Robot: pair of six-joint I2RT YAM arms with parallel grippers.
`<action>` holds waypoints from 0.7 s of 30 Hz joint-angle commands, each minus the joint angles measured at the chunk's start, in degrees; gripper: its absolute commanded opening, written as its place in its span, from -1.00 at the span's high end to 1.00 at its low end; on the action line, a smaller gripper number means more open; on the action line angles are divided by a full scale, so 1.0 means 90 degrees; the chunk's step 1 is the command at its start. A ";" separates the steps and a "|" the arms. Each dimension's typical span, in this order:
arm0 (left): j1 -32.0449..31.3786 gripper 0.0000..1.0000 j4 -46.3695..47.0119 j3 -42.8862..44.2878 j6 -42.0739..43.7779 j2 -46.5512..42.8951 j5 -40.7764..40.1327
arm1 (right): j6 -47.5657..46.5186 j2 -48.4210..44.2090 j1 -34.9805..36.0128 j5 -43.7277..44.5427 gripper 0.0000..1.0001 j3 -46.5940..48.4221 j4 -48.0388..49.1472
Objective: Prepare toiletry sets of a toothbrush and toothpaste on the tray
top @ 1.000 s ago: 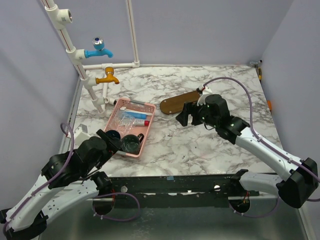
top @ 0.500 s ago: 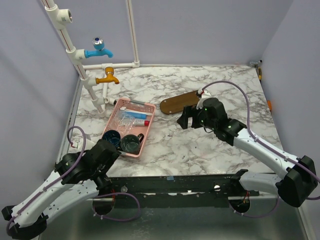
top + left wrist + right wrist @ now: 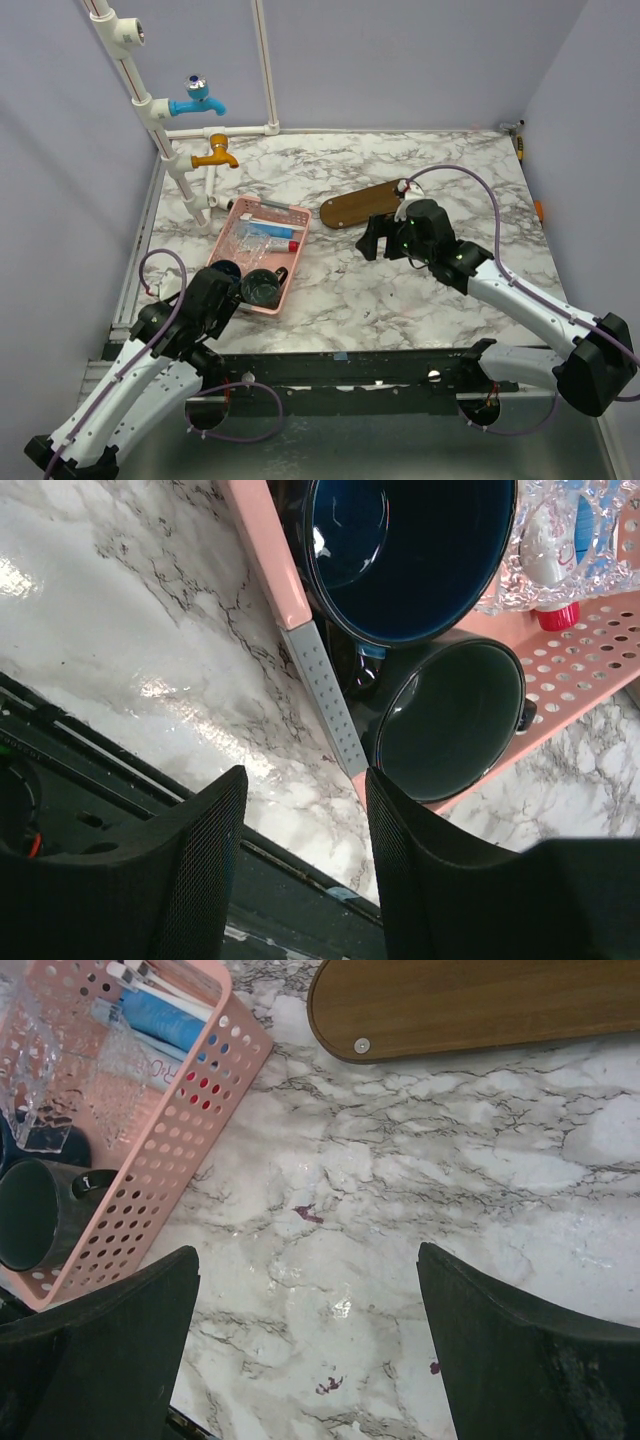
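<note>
My left gripper (image 3: pixel 303 810) stands part open and grips nothing, with the near corner of the pink basket (image 3: pixel 280 570) just ahead of the gap; two dark mugs (image 3: pixel 450 715) sit inside; beyond them the toothpaste (image 3: pixel 272 231) lies in the basket; my right gripper (image 3: pixel 307 1255) hangs wide open over the marble table (image 3: pixel 480 1160); past it the tray (image 3: pixel 470 1005) lies flat.

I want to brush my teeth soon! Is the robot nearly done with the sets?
Not yet. Done: nothing, the tray is bare. In hand: nothing; the left gripper, fingers open, hovers by the mugs in the pink basket, the right gripper open near the tray. Still to do: every toothbrush and the toothpaste, all in the basket.
</note>
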 commanded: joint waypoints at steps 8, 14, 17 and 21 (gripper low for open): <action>0.0750 0.01 0.0862 -0.0264 0.0989 0.0478 0.0497 | 0.0111 -0.0231 0.0048 0.0192 -0.84 -0.0266 0.0128; 0.0985 0.05 0.1115 -0.0387 0.1171 0.0661 0.0570 | 0.0155 -0.0297 0.0052 0.0209 -0.84 -0.0377 0.0128; 0.1087 0.08 0.1210 -0.0445 0.1254 0.0762 0.0629 | 0.0167 -0.0305 0.0053 0.0210 -0.84 -0.0430 0.0128; 0.1187 0.18 0.1323 -0.0508 0.1348 0.0865 0.0686 | 0.0192 -0.0304 0.0050 0.0208 -0.84 -0.0486 0.0142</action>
